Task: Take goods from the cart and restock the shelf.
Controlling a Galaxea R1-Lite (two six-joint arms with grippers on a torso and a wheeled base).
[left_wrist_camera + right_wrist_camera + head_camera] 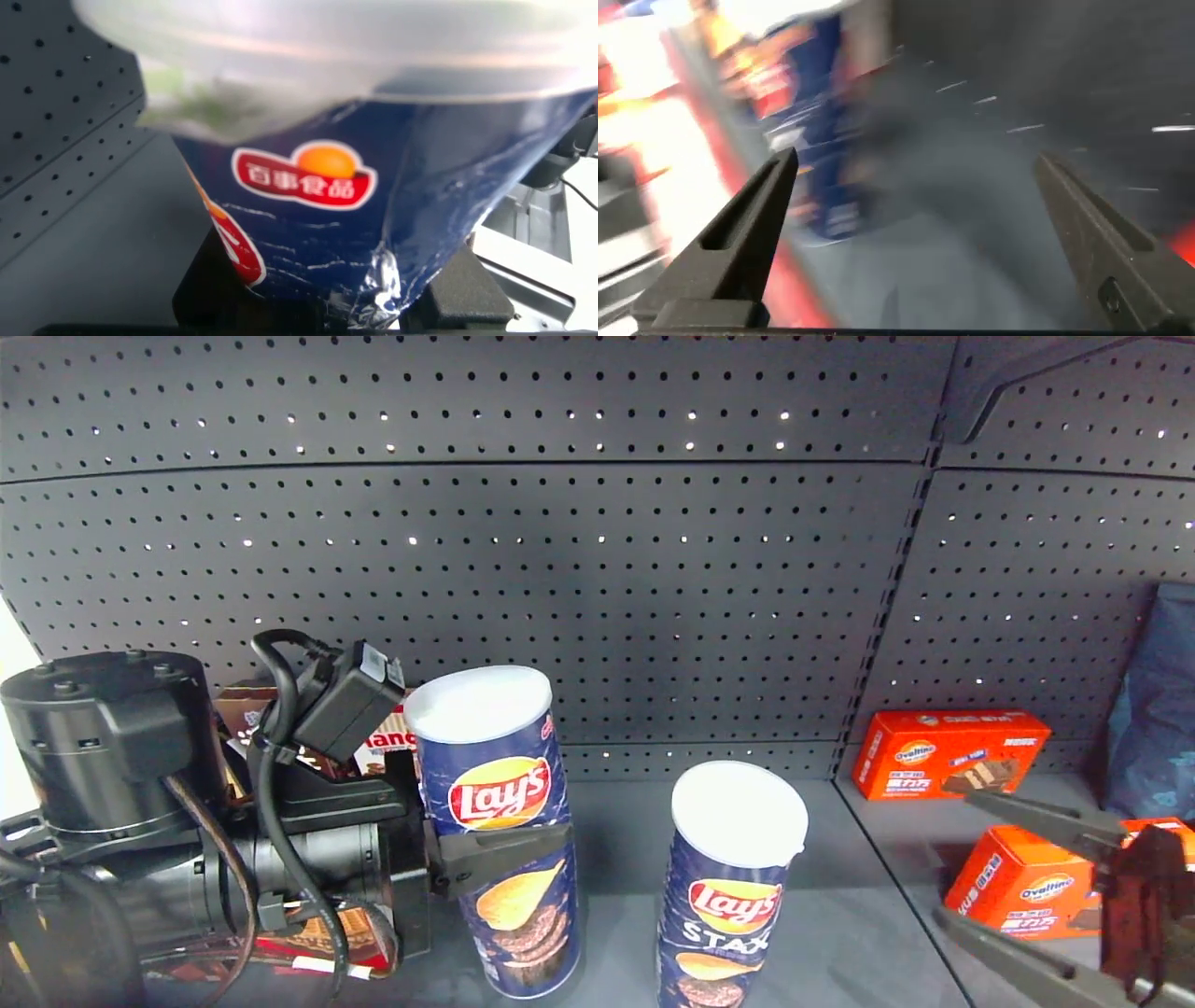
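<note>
A tall blue chip can with a white lid stands upright on the grey shelf. My left gripper is shut on its middle, coming in from the left. The left wrist view shows this can close up between the dark pads of that gripper. A second, identical can stands free just to the right. Lower right, my right gripper stands open and holds nothing. Between its spread fingers, the gripper faces a blurred blue can.
Two orange snack boxes lie on the right shelf section, beyond a flat seam. A dark blue bag sits at the far right. Brown and red boxes lie behind my left arm. A perforated back panel closes the shelf.
</note>
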